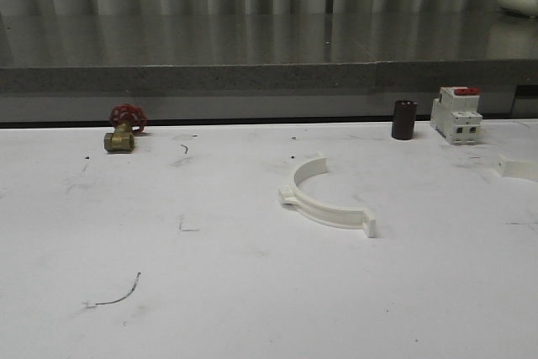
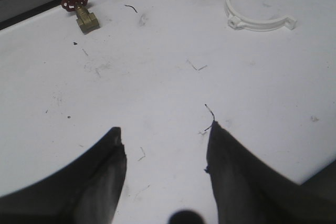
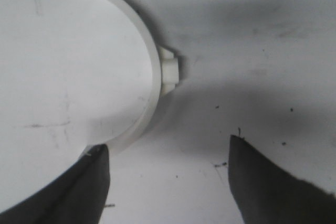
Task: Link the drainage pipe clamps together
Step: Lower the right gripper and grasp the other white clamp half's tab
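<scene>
One white drainage pipe clamp (image 1: pixel 336 214) lies flat on the white table, a half ring with small tabs at both ends; the left wrist view shows this clamp (image 2: pixel 262 24) far beyond the fingers. My left gripper (image 2: pixel 165 140) is open over bare table and holds nothing. A second clamp's curved white band (image 3: pixel 154 77) and its square tab (image 3: pixel 169 72) lie close below my right gripper (image 3: pixel 168 153), which is open. One dark finger (image 3: pixel 89 182) sits at the band's end; the other stands apart over bare table. A white piece (image 1: pixel 514 166) at the table's right edge is cut off by the frame.
A brass valve with red handwheel (image 1: pixel 124 129) stands at the back left, also in the left wrist view as the valve (image 2: pixel 80 11). A dark cylinder (image 1: pixel 404 119) and a white breaker with red top (image 1: pixel 456 115) stand at the back right. A grey ledge runs behind the table.
</scene>
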`<state>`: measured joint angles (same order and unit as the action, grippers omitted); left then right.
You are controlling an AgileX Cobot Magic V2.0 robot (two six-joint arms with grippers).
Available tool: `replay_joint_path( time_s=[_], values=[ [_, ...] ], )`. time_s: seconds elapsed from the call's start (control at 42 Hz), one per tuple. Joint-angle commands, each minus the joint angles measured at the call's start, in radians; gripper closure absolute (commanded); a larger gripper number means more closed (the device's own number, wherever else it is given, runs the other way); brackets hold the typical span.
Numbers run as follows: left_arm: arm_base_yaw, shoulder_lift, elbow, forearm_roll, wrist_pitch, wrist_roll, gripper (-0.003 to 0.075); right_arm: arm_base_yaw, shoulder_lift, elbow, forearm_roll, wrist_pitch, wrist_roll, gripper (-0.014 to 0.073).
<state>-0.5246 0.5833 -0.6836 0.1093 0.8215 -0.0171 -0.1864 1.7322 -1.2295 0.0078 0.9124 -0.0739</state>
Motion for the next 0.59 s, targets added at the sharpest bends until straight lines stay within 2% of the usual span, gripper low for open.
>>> replay_joint_path(
  time_s=[0.0, 0.309, 0.571],
  values=[
    [0.003, 0.0, -0.027, -0.005, -0.07, 0.001, 0.0374, -0.004, 0.007, -0.034, 0.005, -0.08, -0.021, 0.0087],
    [0.003, 0.0, -0.027, -0.005, -0.07, 0.001, 0.0374, -0.001, 0.094, -0.034, 0.004, -0.187, -0.047, 0.0087],
    [0.003, 0.0, -0.027, -0.005, -0.07, 0.001, 0.0374, -0.001, 0.122, -0.034, 0.004, -0.197, -0.047, 0.0097]
  ],
)
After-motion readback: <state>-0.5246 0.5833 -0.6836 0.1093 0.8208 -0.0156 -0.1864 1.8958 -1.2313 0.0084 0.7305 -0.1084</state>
